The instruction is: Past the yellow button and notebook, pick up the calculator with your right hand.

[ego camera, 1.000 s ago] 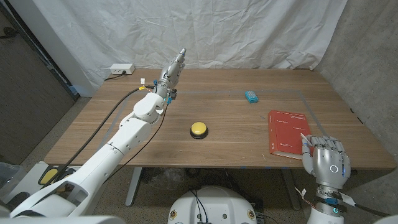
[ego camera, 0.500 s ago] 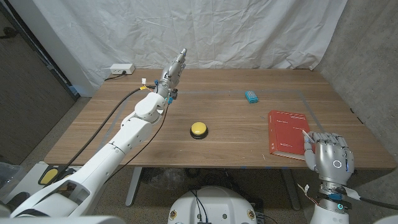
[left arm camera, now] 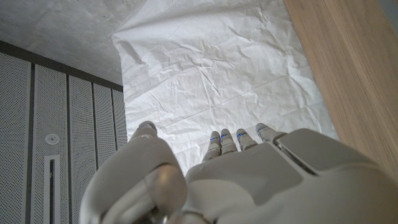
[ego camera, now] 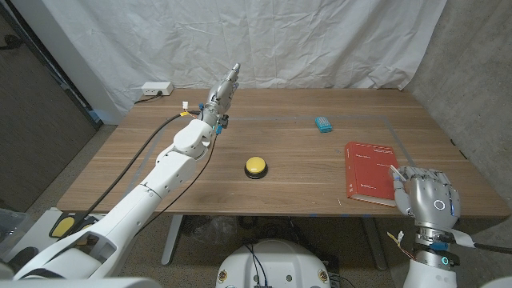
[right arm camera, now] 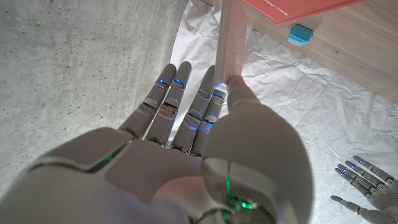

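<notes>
The calculator [ego camera: 323, 123] is a small teal block at the table's far middle-right; it also appears in the right wrist view [right arm camera: 301, 33]. A yellow button [ego camera: 255, 166] on a black base sits mid-table. The red notebook [ego camera: 371, 172] lies near the front right, its edge visible in the right wrist view [right arm camera: 292, 9]. My right hand [ego camera: 429, 199] hovers at the front right edge just beside the notebook's near corner, holding a thin white object between thumb and fingers. My left hand [ego camera: 226, 85] reaches to the table's far edge, fingers straight, empty [left arm camera: 236, 180].
A white power strip [ego camera: 158, 89] lies at the back left corner. A white sheet [ego camera: 280, 40] hangs behind the table. My left arm [ego camera: 172, 164] stretches diagonally across the table's left half. A concrete wall [ego camera: 472, 72] stands to the right.
My right hand has drifted a little to the right and slightly up at the table's front edge. The left arm and the objects on the table have not moved.
</notes>
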Controlling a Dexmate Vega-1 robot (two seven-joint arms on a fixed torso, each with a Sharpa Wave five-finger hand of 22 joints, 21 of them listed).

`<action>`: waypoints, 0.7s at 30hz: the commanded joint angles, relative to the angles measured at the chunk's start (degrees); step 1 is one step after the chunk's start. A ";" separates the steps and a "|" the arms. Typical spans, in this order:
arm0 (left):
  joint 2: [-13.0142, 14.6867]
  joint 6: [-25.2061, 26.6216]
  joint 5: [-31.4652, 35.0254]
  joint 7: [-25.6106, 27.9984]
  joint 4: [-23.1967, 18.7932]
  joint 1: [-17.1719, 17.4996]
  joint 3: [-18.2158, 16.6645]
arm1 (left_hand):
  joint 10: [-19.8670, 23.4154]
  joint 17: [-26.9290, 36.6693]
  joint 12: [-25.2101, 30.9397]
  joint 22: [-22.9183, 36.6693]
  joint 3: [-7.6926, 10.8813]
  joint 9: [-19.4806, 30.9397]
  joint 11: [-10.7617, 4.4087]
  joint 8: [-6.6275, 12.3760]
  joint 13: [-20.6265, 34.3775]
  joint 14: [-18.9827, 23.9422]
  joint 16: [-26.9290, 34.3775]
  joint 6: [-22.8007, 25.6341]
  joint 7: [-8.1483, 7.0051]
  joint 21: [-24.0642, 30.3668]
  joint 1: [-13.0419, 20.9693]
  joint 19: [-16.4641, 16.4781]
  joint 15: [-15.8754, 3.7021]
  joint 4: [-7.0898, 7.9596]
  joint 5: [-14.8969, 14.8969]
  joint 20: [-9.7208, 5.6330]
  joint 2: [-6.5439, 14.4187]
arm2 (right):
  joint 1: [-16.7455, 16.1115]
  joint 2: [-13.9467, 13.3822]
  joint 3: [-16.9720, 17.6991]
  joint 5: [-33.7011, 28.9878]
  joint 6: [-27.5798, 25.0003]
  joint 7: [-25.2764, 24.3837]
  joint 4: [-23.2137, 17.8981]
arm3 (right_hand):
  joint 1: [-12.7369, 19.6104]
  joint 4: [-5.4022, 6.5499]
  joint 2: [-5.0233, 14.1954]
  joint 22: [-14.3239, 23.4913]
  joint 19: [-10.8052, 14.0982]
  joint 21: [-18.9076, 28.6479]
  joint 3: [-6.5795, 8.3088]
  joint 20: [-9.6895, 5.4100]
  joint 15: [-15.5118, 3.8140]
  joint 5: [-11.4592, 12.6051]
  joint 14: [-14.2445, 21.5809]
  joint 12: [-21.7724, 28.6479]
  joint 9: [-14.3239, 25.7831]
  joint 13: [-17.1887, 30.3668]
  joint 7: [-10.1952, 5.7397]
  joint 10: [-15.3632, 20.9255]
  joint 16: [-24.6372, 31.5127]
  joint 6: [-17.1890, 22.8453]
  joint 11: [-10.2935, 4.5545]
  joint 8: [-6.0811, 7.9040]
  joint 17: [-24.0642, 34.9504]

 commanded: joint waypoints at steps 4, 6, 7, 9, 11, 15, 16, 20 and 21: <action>0.25 -0.30 -0.79 -1.23 1.38 -0.30 -0.32 | -0.43 0.12 0.24 0.34 -0.32 0.23 -0.19 0.14 0.17 -0.48 -0.02 -0.20 -0.20 0.06 -0.02 -0.86 -0.15 0.12 -0.12 -2.00 0.60 | -1.17 -2.64 1.23 5.76 2.30 2.75 -5.63 | 4.22 0.24 4.43 0.17 0.31 0.55 0.14 -8.73 -8.56 0.29 0.71 0.30 6.07 0.16 -2.27 0.11 -0.22 2.05 -0.34 3.60 0.18; 0.30 -0.39 -1.07 -1.79 1.70 -0.46 -0.32 | -0.43 0.12 0.24 0.34 -0.33 0.23 -0.18 0.15 0.17 -0.46 -0.01 -0.16 -0.19 0.05 -0.02 -0.87 -0.20 0.12 -0.12 -2.00 0.61 | -1.04 -2.56 1.25 5.96 2.43 2.96 -6.10 | 4.24 0.23 4.43 0.19 0.31 0.61 0.14 -8.73 -8.59 0.29 0.72 0.27 6.11 0.16 -2.27 0.04 -0.25 2.05 -0.35 3.60 0.19; 0.34 -0.43 -1.01 -1.80 1.75 -0.48 -0.32 | -0.35 0.12 0.28 0.34 -0.34 0.23 -0.16 0.16 0.17 -0.47 -0.01 -0.15 -0.20 0.05 -0.01 -0.88 -0.20 0.12 -0.12 -2.02 0.62 | -1.07 -2.83 1.28 5.88 2.56 3.15 -6.27 | 4.23 0.23 4.42 0.20 0.29 0.63 0.13 -8.73 -8.57 0.28 0.70 0.28 6.15 0.17 -2.35 0.04 -0.27 1.98 -0.36 3.58 0.20; 0.41 -0.29 -1.04 -1.83 1.84 -0.61 -0.34 | -0.33 0.12 0.28 0.34 -0.35 0.23 -0.19 0.16 0.17 -0.48 -0.02 -0.16 -0.21 0.06 0.00 -0.87 -0.18 0.12 -0.13 -2.00 0.62 | -0.79 -2.66 1.05 5.51 2.10 3.32 -6.61 | 4.25 0.23 4.43 0.22 0.27 0.69 0.13 -8.73 -8.59 0.27 0.72 0.29 6.11 0.19 -2.38 0.04 -0.29 2.05 -0.37 3.56 0.22; 0.33 -0.34 -1.20 -2.01 2.04 -0.72 -0.34 | -0.34 0.12 0.28 0.34 -0.36 0.23 -0.21 0.17 0.17 -0.51 -0.03 -0.13 -0.20 0.06 0.00 -0.87 -0.15 0.11 -0.13 -2.02 0.63 | -0.84 -2.87 1.14 5.46 2.27 3.55 -7.01 | 4.24 0.26 4.45 0.24 0.26 0.76 0.12 -8.73 -8.58 0.27 0.74 0.32 6.17 0.16 -2.37 0.16 -0.31 2.05 -0.31 3.57 0.24; 0.39 -0.36 -1.30 -2.45 2.22 -0.93 -0.24 | -0.39 0.12 0.26 0.34 -0.38 0.23 -0.23 0.14 0.17 -0.52 -0.03 -0.19 -0.22 0.05 0.02 -0.89 -0.17 0.11 -0.13 -2.00 0.65 | -0.76 -3.10 1.51 5.78 2.90 4.24 -7.85 | 4.22 0.30 4.48 0.29 0.23 0.92 0.10 -8.73 -8.59 0.24 0.83 0.35 6.24 0.18 -2.46 0.20 -0.33 2.05 -0.34 3.55 0.30; 0.49 -0.33 -1.10 -2.35 2.14 -0.93 -0.22 | -0.38 0.12 0.27 0.34 -0.38 0.23 -0.23 0.13 0.17 -0.51 -0.02 -0.21 -0.20 0.05 0.02 -0.91 -0.15 0.11 -0.13 -2.02 0.65 | -0.72 -3.15 1.61 5.90 3.05 4.50 -8.09 | 4.22 0.31 4.47 0.30 0.23 0.95 0.09 -8.73 -8.58 0.24 0.83 0.33 6.24 0.18 -2.46 0.16 -0.35 2.01 -0.34 3.53 0.31; 0.67 -0.07 -1.20 -2.43 1.98 -1.03 -0.26 | -0.36 0.12 0.28 0.34 -0.40 0.23 -0.23 0.15 0.17 -0.49 -0.01 -0.18 -0.21 0.05 0.04 -0.92 -0.10 0.11 -0.13 -2.02 0.67 | -0.77 -3.45 1.94 5.49 2.92 5.43 -8.93 | 4.23 0.31 4.46 0.35 0.26 1.13 0.07 -8.72 -8.61 0.22 0.92 0.28 6.36 0.05 -2.47 0.21 -0.36 2.00 -0.28 3.54 0.37; 0.61 -0.10 -1.34 -2.48 2.03 -1.03 -0.30 | -0.44 0.12 0.24 0.34 -0.42 0.23 -0.22 0.18 0.17 -0.49 -0.01 -0.10 -0.13 0.05 0.04 -0.92 -0.09 0.10 -0.14 -2.02 0.68 | -0.78 -3.26 2.03 5.50 2.86 5.50 -9.17 | 4.23 0.31 4.45 0.36 0.24 1.17 0.06 -8.72 -8.60 0.21 0.93 0.26 6.40 0.04 -2.40 0.19 -0.38 1.91 -0.29 3.52 0.38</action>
